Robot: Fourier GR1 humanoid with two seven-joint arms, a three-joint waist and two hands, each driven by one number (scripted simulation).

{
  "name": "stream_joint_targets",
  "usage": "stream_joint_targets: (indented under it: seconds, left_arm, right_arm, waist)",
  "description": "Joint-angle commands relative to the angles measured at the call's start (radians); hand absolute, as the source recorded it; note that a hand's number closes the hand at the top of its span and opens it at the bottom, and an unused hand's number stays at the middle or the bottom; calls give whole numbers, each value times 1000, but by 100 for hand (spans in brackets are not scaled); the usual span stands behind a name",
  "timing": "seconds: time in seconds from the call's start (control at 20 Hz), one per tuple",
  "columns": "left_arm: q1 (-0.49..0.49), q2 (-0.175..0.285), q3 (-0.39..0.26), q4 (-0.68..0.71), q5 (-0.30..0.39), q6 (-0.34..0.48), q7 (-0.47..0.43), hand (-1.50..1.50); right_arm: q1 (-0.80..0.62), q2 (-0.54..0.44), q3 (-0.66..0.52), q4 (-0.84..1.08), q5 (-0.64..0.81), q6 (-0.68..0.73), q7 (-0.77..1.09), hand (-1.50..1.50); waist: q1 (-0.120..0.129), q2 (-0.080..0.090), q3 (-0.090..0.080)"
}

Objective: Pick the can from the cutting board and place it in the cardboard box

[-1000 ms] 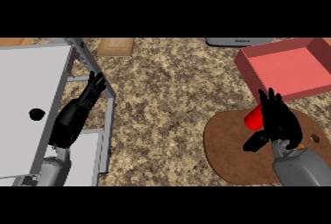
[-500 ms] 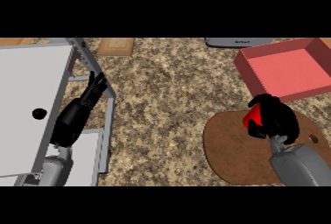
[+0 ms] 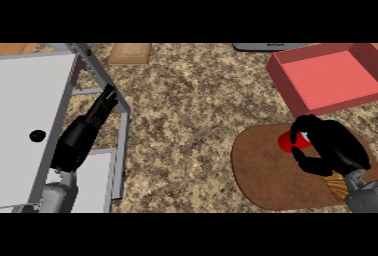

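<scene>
In the head view, the right hand (image 3: pixel 332 150) sits over the upper right part of the round brown cutting board (image 3: pixel 266 180). Its fingers and thumb are curled round the red can (image 3: pixel 286 143), which shows only as a patch of red between the black fingers. The hand covers most of the can. The can is above the board's upper right area, and whether its base touches the board cannot be told. The cardboard box (image 3: pixel 286 90), red with a paler floor, lies beyond the cutting board's far edge, close to it and open at the top, with nothing visible inside.

The left hand (image 3: pixel 88 125) is well to the left of the cutting board, fingers straight and together, pointing away from the robot. It holds nothing and lies over the grey frame of a shelf unit with white panels. The speckled counter (image 3: pixel 184 100) stretches between the shelf unit and the cutting board.
</scene>
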Motion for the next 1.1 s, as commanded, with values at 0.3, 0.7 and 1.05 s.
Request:
stream_joint_targets:
  seconds: [0.3, 0.7, 1.05]
  left_arm:
    - [-31, -23, -53, 8, -57, 19, 62, 0]
    - [23, -43, -63, -5, -65, 12, 27, 0]
    - [-2, -20, -38, 25, -62, -20, 10, 0]
  right_arm:
    - [94, -290, -285, 144, -202, -233, -761, 150]
    - [230, -420, -529, 103, -485, -43, -1027, 150]
    - [215, -445, -736, 85, -711, 133, -888, 150]
  waist:
    - [-27, 8, 10]
    - [-28, 2, 6]
    - [-15, 5, 5]
